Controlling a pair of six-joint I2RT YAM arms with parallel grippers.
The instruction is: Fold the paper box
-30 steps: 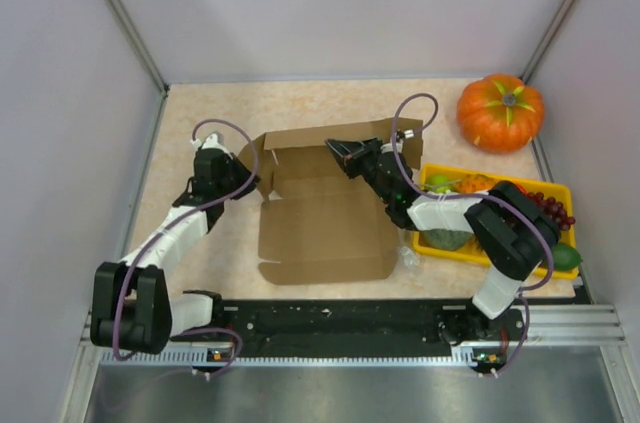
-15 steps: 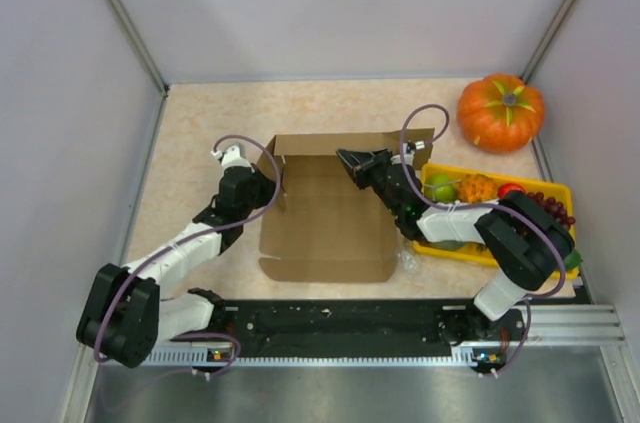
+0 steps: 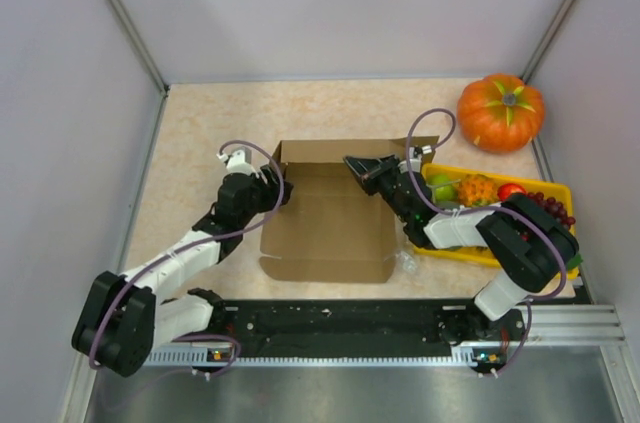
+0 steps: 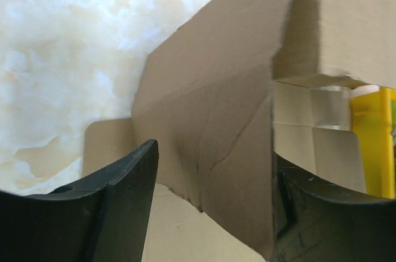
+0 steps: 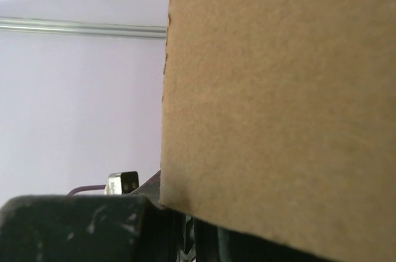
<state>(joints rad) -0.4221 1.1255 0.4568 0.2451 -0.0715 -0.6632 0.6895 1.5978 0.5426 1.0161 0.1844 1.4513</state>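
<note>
**Item: paper box [image 3: 325, 223].** Brown die-cut sheet, partly erected. It lies flat-bottomed just beside the yellow tray [image 3: 560, 189], on the tray's arm-left side.

**Change noted.** A second ago the back panel sat skewed and the flap farthest from the tray splayed outward. Now the back panel stands square and the far side wall is raised. The wall on the tray side also appears lifted. Judged: the side walls are nearly formed, and the front flap, lying flat, is not yet folded.

**Left gripper [image 3: 275, 188].** At the box wall farthest from the tray, having moved in toward the tray. The wrist view shows its fingers spread, straddling that wall without pinching it.

**Right gripper [image 3: 358, 167].** At the middle of the box's back panel. Clenched.

**Obscured.** Cardboard fills just over half of the right wrist view, hiding the fingertips. The right forearm covers the box's tray-side wall and part of the tray. The slits and tabs are too faint to make out.
</note>
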